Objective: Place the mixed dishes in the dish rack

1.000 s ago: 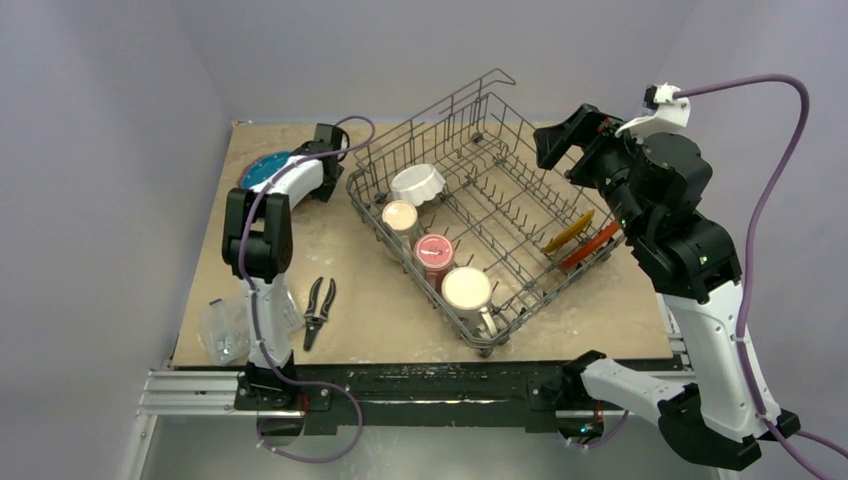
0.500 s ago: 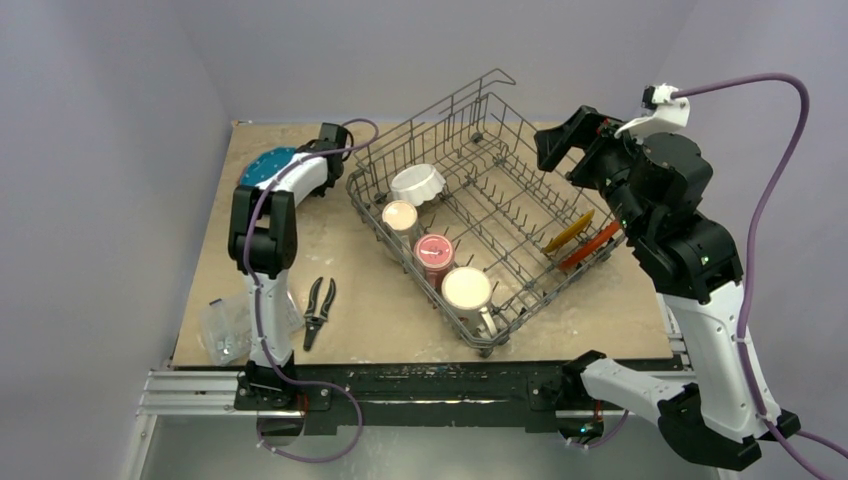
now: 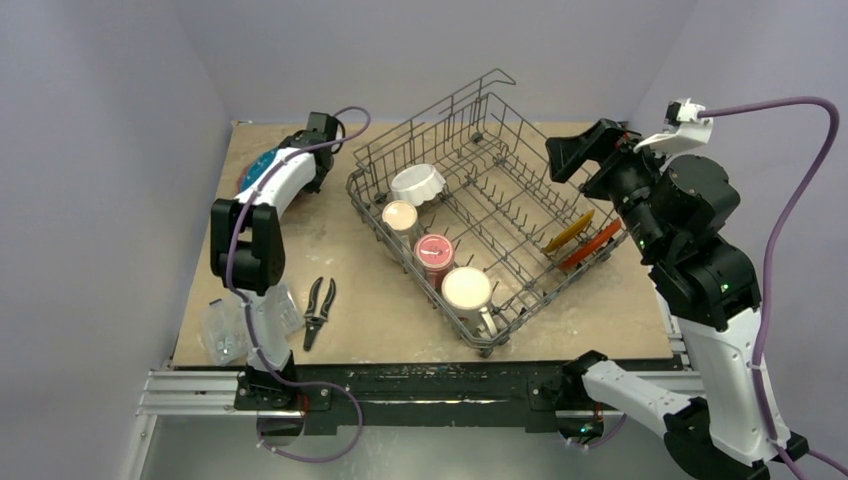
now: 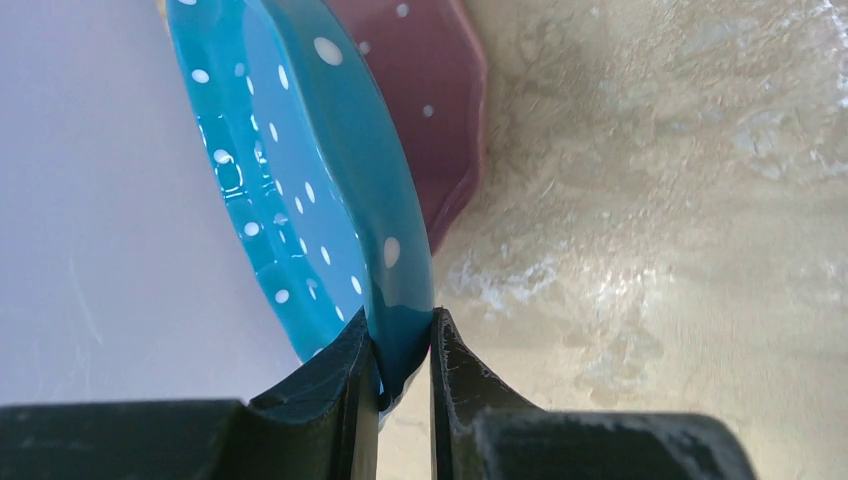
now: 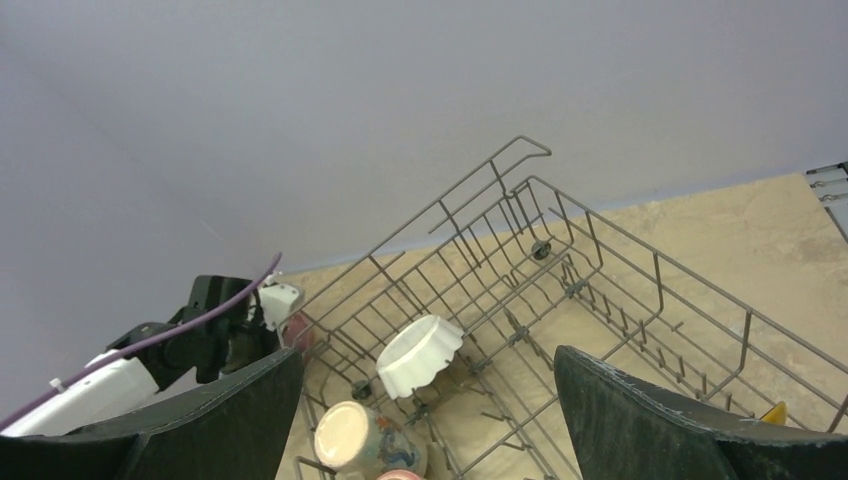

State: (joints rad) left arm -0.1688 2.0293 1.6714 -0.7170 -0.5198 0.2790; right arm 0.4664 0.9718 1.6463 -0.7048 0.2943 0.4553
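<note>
Surface (image 3: 380, 300): tan board. The work is at its far-left corner.
Dish rack (image 3: 455, 110): sits mid-surface at an angle, well right of the left arm. Its tine rows in the middle are open.
Right gripper (image 5: 428, 370): fingers spread and holding nothing, hovering above the rack's far-right side.
Left gripper (image 4: 403, 335): pinched on the lower rim of the blue dotted plate (image 4: 300, 170).
Blue dotted plate: tilted up on edge beside the wall, with the pink plate (image 4: 430, 110) just behind it.
Already racked: yellow plate (image 3: 568, 232) and red-orange plate (image 3: 592, 245) stand in tines. The white fluted bowl (image 3: 417, 184) and three mugs sit along the left side.
Step in hand, my reading: lift the blue plate and carry it to the rack.
How to do it well:
- The grip is a thin rim pinch, so move slowly or the plate may swing or slip.
- Raise it clear of the pink plate before moving sideways.
- Cross over the rack wall, not through it.
- Keep the plate on edge and lower it into a free tine slot.
- Let go only once it is seated.
</note>
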